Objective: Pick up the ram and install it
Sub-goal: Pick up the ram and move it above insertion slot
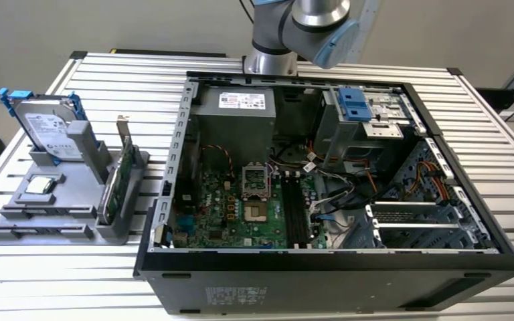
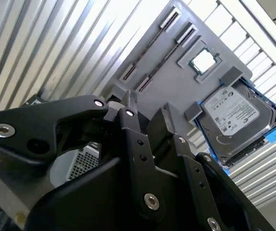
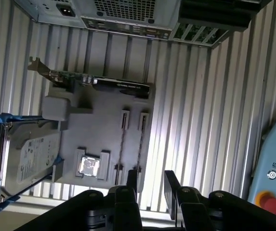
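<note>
My gripper (image 3: 151, 186) (image 2: 146, 114) is open, and its two black fingers (image 3: 132, 180) stand apart with nothing between them. It hangs high above the grey holder (image 3: 104, 110) (image 2: 166, 86) (image 1: 118, 231), close to the ends of the holder's two narrow slots (image 3: 130, 142). The ram stands edge-on in those slots. In the exterior view my arm (image 1: 306, 27) stands behind the open computer case (image 1: 328, 267). The motherboard's black memory slots (image 1: 294, 207) lie in the middle of the case.
The holder stands at the exterior view's left, beside the case. It carries a silver hard drive (image 1: 47, 127) (image 3: 34, 154) (image 2: 229, 115) with blue rails, an upright green card (image 1: 118, 177) (image 3: 109, 84), the ram and a small square chip (image 1: 43, 186) (image 3: 88, 166). The table is ribbed aluminium (image 1: 507, 167).
</note>
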`<state>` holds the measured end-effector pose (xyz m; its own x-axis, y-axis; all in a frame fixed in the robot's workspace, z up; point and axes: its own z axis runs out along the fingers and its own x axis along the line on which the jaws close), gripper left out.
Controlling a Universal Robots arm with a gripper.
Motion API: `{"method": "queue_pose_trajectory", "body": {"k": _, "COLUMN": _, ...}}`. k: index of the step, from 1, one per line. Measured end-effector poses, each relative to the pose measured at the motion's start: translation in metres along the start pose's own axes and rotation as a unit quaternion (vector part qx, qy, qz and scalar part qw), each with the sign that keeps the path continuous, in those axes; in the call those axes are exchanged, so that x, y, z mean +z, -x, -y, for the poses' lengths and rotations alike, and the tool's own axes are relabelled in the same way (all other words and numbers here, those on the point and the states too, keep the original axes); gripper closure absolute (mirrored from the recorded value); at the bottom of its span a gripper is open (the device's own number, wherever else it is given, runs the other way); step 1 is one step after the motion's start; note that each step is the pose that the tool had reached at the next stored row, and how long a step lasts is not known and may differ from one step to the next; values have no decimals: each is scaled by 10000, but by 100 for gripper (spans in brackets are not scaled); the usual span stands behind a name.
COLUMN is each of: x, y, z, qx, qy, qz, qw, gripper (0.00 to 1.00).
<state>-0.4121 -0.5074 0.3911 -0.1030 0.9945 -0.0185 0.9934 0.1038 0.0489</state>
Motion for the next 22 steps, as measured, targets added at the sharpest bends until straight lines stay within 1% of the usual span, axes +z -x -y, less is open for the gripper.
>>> {"method": "queue_pose_trajectory", "body": {"k": 5, "x": 0, "y": 0, "z": 0, "qx": 158, "qy": -3, "qz": 8, "qw": 9999, "gripper": 0}}
{"method": "queue_pose_trajectory", "body": {"k": 11, "x": 0, "y": 0, "z": 0, "qx": 343, "qy": -6, "qz": 17, "qw": 9994, "gripper": 0}}
{"method": "queue_pose_trajectory", "body": {"k": 16, "x": 0, "y": 0, "z": 0, "qx": 490, "qy": -9, "qz": 24, "qw": 9988, "gripper": 0}}
{"method": "queue_pose_trajectory", "body": {"k": 22, "x": 0, "y": 0, "z": 0, "qx": 663, "qy": -12, "qz": 33, "qw": 9978, "gripper": 0}}
